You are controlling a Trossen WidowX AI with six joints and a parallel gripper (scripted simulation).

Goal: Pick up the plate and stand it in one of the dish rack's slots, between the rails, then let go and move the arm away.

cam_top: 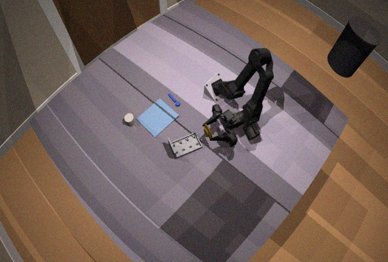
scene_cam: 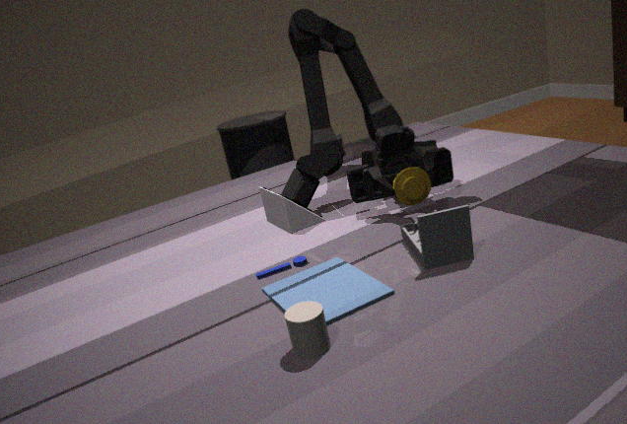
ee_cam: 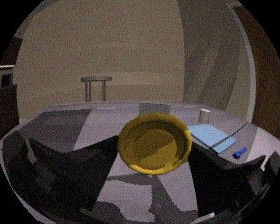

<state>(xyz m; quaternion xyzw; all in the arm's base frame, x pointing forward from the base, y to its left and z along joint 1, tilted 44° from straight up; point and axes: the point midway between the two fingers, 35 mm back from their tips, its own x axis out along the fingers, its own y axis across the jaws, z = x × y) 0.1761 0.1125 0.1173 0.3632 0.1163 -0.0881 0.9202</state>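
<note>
My gripper (cam_top: 208,132) (scene_cam: 410,187) (ee_cam: 155,144) is shut on a small yellow plate (cam_top: 207,131) (scene_cam: 411,185) (ee_cam: 155,143) and holds it upright on its edge, low over the table. The grey dish rack (cam_top: 185,144) (scene_cam: 444,236) stands just left of the plate in the top view, its rails facing up. In the exterior view the plate hangs a little behind and above the rack's tall end wall. The plate is beside the rack's near end, not between the rails. The rack's end wall shows just above the plate in the wrist view.
A light blue mat (cam_top: 157,117) (scene_cam: 331,288) (ee_cam: 213,137) lies left of the rack, with a blue spoon (cam_top: 173,99) (scene_cam: 280,267) (ee_cam: 240,152) and a cream cylinder cup (cam_top: 128,118) (scene_cam: 305,325) near it. A white wedge (cam_top: 211,89) (scene_cam: 284,212) stands by the arm's base. A dark bin (cam_top: 352,47) (scene_cam: 255,142) stands off the table.
</note>
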